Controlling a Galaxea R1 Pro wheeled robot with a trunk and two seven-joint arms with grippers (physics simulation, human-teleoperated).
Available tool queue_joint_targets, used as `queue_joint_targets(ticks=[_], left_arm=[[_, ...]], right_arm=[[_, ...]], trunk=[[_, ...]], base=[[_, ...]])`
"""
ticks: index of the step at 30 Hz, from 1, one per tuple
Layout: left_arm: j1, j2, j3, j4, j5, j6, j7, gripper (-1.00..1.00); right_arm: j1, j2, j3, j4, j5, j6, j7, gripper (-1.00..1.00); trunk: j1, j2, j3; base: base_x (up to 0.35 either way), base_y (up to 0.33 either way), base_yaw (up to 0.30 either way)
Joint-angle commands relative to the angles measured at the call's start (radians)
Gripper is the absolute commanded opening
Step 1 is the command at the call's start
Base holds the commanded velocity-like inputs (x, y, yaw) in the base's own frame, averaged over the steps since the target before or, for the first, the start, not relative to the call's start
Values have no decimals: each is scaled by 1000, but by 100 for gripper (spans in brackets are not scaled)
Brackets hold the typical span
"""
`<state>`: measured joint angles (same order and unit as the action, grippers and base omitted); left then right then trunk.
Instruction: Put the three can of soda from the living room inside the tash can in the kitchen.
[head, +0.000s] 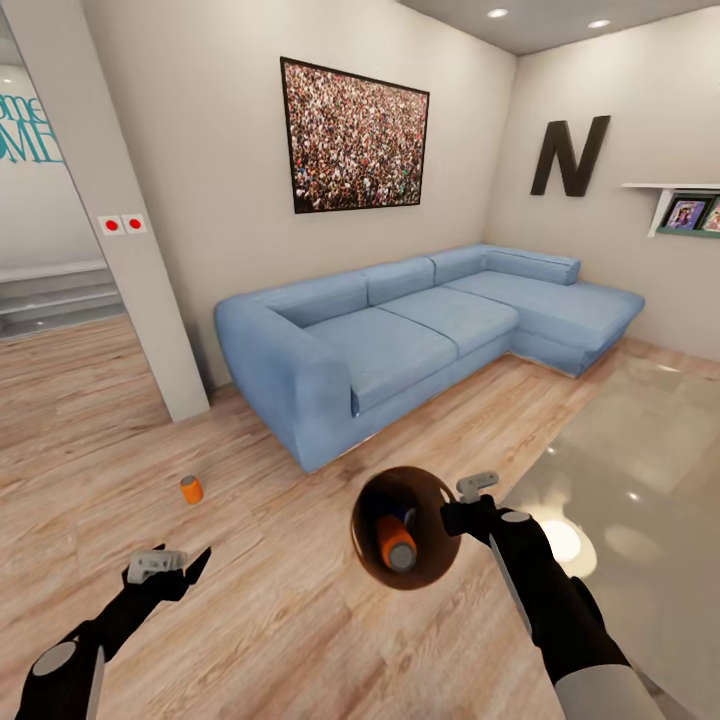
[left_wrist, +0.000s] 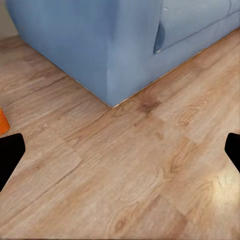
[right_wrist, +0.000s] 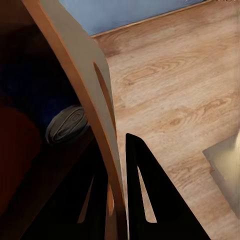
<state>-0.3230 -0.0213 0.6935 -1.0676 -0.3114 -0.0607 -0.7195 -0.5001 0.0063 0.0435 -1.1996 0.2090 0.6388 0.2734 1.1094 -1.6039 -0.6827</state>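
Observation:
My right gripper (head: 455, 512) is shut on the rim of the tash can (head: 366, 562). It holds the bin off the floor, tipped so its brown inside faces the head camera. Inside lie an orange can of soda (head: 394, 541) and a dark one (head: 396, 517) behind it. The right wrist view shows the fingers (right_wrist: 150, 200) clamping the pale rim (right_wrist: 85, 75), with a grey can top (right_wrist: 67, 125) inside. Another orange can of soda (head: 191, 489) (left_wrist: 2, 121) stands on the wood floor. My left gripper (head: 170, 566) (left_wrist: 120, 150) hangs open and empty, a little nearer than that can.
A long blue corner sofa (head: 400, 330) (left_wrist: 100, 45) runs along the far wall, its near arm just beyond the floor can. A glass low table (head: 620, 470) is at the right. A wall pillar (head: 120, 250) stands at the left beside a doorway.

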Motion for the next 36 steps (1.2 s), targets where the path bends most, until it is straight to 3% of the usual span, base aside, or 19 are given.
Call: queue_joint_targets(ticks=[1, 10, 36], left_arm=[[0, 1, 0, 7, 1, -1, 6, 100], [-1, 3, -1, 48, 0, -1, 29, 100], [-1, 3, -2, 88, 3, -1, 29, 100]], right_arm=[[0, 0, 0, -1, -11, 0, 5, -100], [1, 5, 0, 0, -11, 0, 1, -100], [6, 17, 7, 5, -12, -1, 3, -100]], trunk=[[0, 0, 0], [0, 0, 0], [0, 0, 3]], base=[[183, 28, 0], [191, 168, 0], [95, 307, -35]])
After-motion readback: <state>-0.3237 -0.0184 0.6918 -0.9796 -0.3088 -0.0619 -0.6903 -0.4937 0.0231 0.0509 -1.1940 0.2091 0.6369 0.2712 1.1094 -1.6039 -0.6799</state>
